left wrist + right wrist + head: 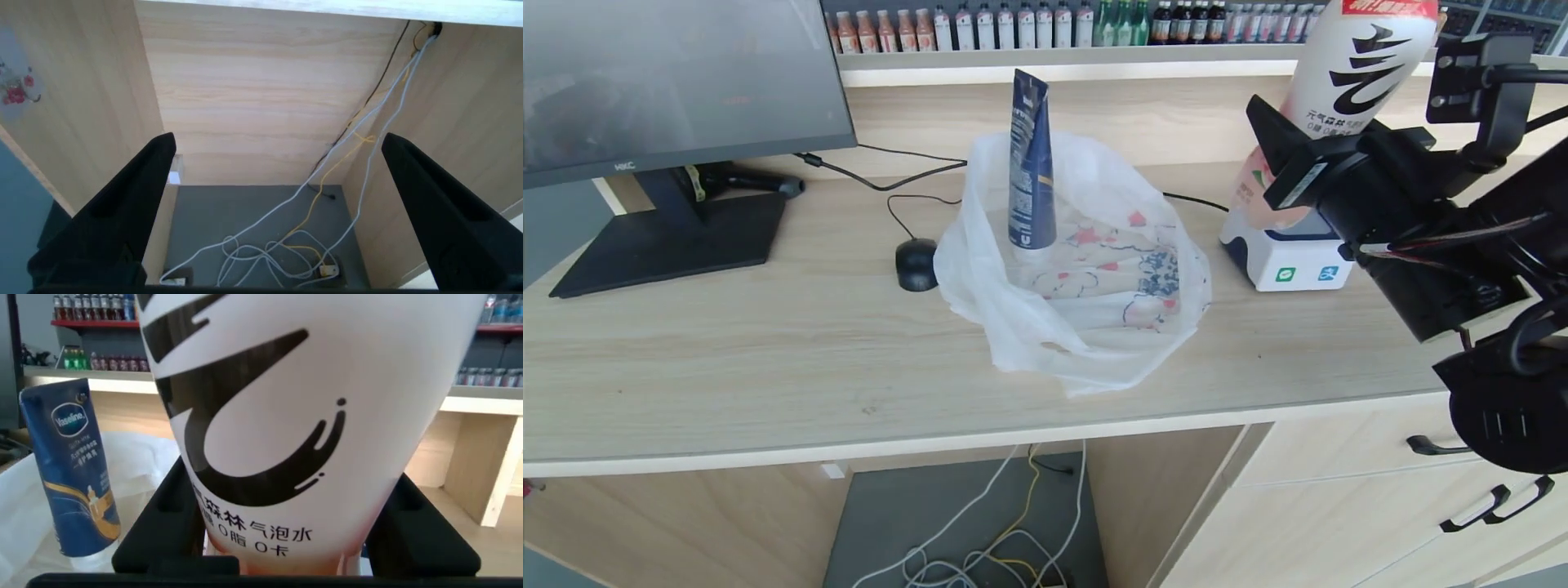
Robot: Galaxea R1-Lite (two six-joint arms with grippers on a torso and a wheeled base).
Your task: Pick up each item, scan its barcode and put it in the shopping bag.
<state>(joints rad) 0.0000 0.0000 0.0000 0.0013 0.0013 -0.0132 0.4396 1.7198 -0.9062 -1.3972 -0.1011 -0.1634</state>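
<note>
My right gripper (1298, 167) is shut on a large white drink bottle (1356, 65) with a black brush mark, held upright just above the white and blue barcode scanner box (1290, 263) on the counter's right side. In the right wrist view the bottle (294, 416) sits between the black fingers (163, 527) of my right gripper (294, 543). A white plastic shopping bag (1086, 327) lies open mid-counter with a dark blue tube (1031, 163) standing upright in it; the tube (78, 474) is to the bottle's side. My left gripper (278, 220) hangs open below the counter, holding nothing.
A monitor (670, 73) on its stand occupies the counter's left, with a black handheld scanner (743, 181) behind and a mouse (916, 263) touching the bag's left edge. Bottles line the back shelf (1029, 24). Loose cables (270, 237) lie under the counter. Drawers (1339, 506) are at lower right.
</note>
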